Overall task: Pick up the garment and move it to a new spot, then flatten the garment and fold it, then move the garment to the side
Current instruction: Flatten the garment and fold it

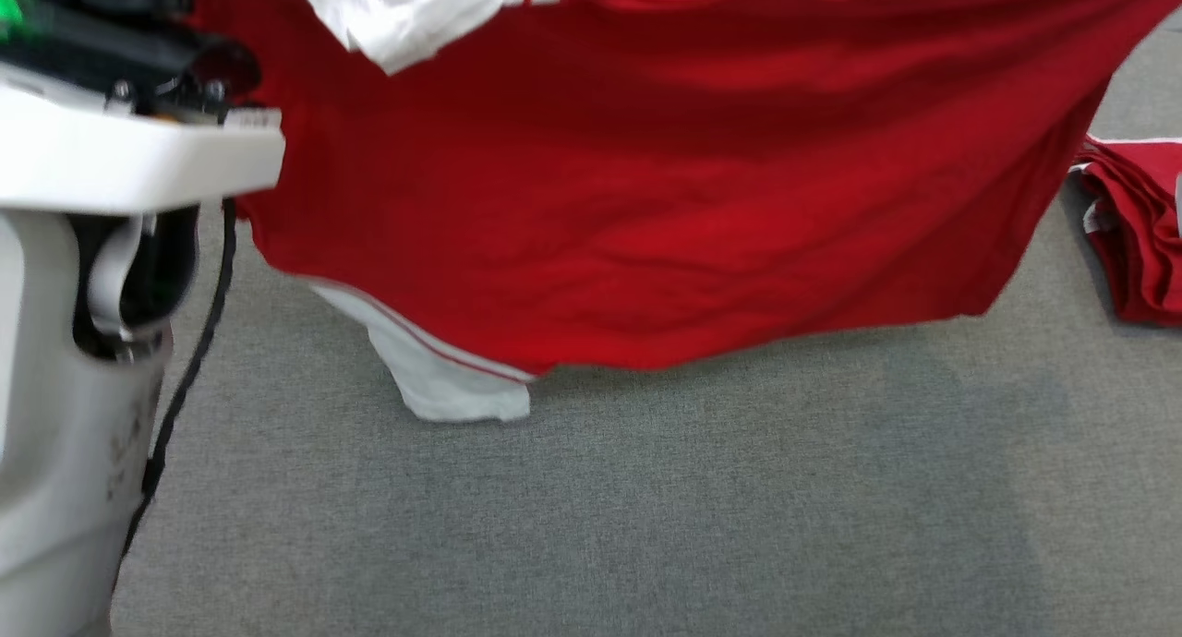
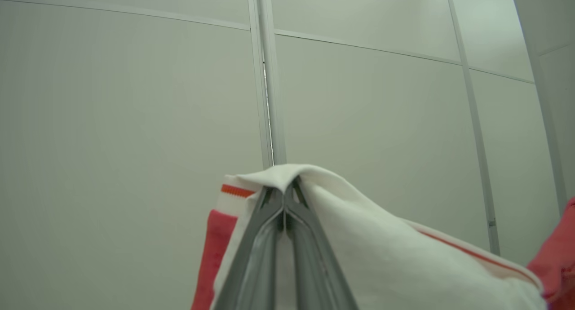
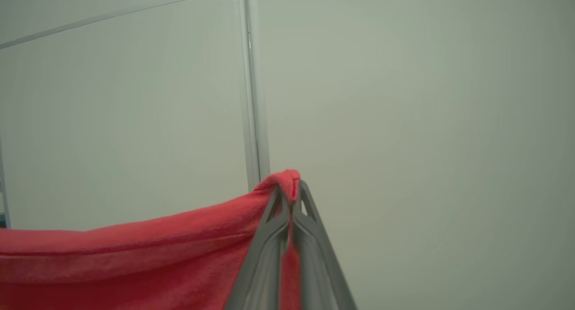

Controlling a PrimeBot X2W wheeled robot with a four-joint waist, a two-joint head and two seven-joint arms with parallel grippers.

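You have the soft red knit shirt with white, red-striped sleeves (image 1: 646,185) hanging spread above the grey woven tabletop (image 1: 646,526), with its lower sleeve tip at or just off that surface. Your left gripper (image 2: 284,195) is clamped on a white sleeve fold and your right gripper (image 3: 292,197) on a red edge. The shirt looks light and limp, so pinching it at the corners suits it. Pale wall panels (image 2: 134,121) stand behind, and a red cloth pile (image 1: 1140,231) lies to the right.

Garment (image 1: 646,175) top off-frame, hd view
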